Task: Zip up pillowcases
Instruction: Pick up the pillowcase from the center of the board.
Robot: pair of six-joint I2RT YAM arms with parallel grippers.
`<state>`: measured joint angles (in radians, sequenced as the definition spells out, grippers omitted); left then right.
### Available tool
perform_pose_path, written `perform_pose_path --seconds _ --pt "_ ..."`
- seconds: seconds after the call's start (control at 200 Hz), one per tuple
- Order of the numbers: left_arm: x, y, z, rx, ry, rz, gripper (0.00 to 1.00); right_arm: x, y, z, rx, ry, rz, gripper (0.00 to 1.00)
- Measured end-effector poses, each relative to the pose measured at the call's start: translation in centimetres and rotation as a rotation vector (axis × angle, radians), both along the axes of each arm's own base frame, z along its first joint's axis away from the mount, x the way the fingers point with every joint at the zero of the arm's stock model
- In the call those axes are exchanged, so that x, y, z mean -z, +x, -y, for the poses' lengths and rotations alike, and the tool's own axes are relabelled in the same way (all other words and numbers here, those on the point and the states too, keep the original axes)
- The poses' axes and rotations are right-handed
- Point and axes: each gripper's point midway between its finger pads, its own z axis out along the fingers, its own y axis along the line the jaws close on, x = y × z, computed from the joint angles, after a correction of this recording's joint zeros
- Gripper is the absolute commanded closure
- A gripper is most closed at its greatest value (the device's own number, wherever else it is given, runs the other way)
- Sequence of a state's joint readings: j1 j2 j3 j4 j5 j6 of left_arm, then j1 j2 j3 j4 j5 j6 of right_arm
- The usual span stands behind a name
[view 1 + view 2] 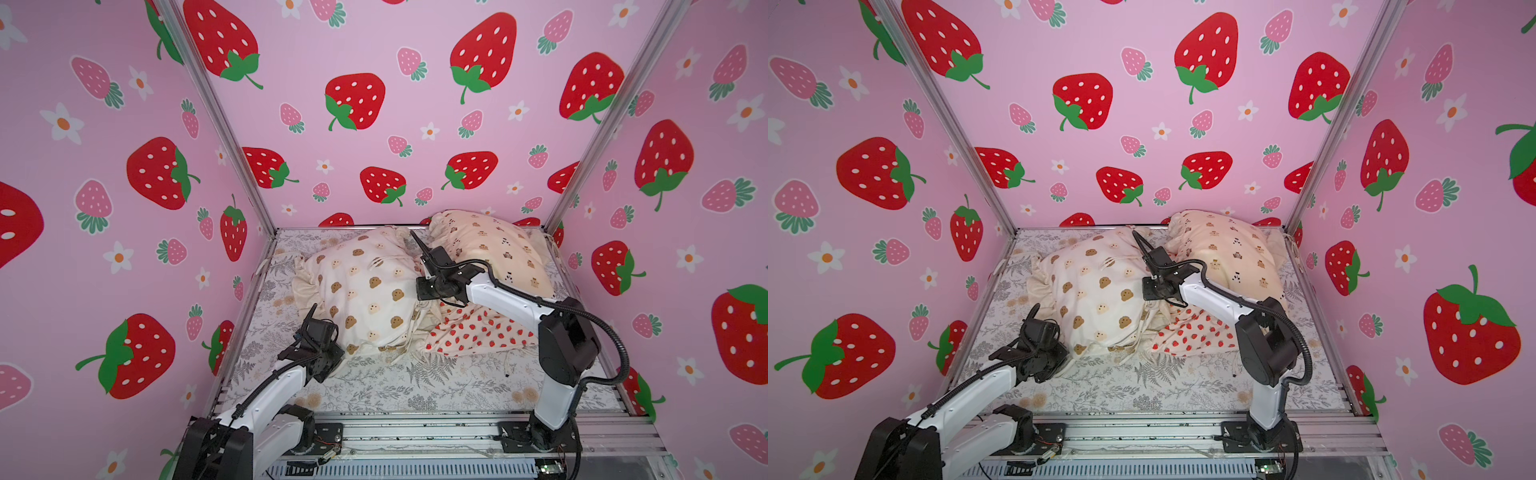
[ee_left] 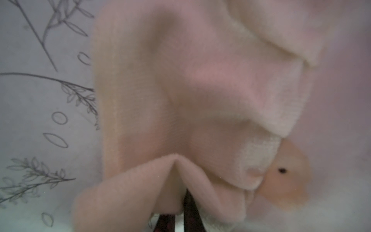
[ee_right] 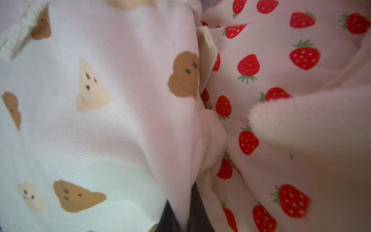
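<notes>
White bear pillowcase (image 1: pixel 365 291) | frill in left gripper (image 2: pixel 177 204) | fold in right gripper (image 3: pixel 180 200)

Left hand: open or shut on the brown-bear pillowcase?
Shut on it: the left hand pinches a cream fold of the brown-bear pillowcase, dark fingers nearly meeting.

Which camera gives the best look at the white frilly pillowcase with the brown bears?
Both top views: the white frilly pillowcase with brown bears shows nearly whole. The right wrist view gives only a close patch, the left wrist view a blurred frill.

Left pincer (image 2: pixel 178 218) clamped, right pincer (image 3: pixel 184 218) clamped, left arm (image 1: pixel 282 384) low, right arm (image 1: pixel 505 303) outstretched
</notes>
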<state>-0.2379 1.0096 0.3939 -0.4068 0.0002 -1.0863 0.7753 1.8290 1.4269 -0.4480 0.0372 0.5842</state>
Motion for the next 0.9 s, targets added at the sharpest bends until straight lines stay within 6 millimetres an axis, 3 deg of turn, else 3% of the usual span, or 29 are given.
perform_pose_path --seconds 0.13,0.255,0.425,0.63,0.895 --pt "-1.1 0.3 0.1 0.009 -0.005 0.036 1.0 -0.3 -0.5 0.8 0.012 0.0 0.002 0.75" --pt "-2.2 0.4 0.2 0.019 -0.011 0.064 0.99 -1.9 -1.1 1.4 0.013 0.013 0.02 0.68" --pt "-3.0 -0.7 0.2 0.035 -0.013 0.064 1.0 -4.4 -2.3 1.5 -0.004 0.041 0.054 0.66" --pt "-3.8 -1.7 0.6 0.062 -0.024 0.064 1.0 -3.7 -6.1 0.1 -0.084 0.031 0.026 0.6" --pt "-8.8 -0.3 0.9 0.075 -0.034 0.17 1.0 -2.7 -12.1 -3.8 -0.247 0.042 -0.012 0.54"
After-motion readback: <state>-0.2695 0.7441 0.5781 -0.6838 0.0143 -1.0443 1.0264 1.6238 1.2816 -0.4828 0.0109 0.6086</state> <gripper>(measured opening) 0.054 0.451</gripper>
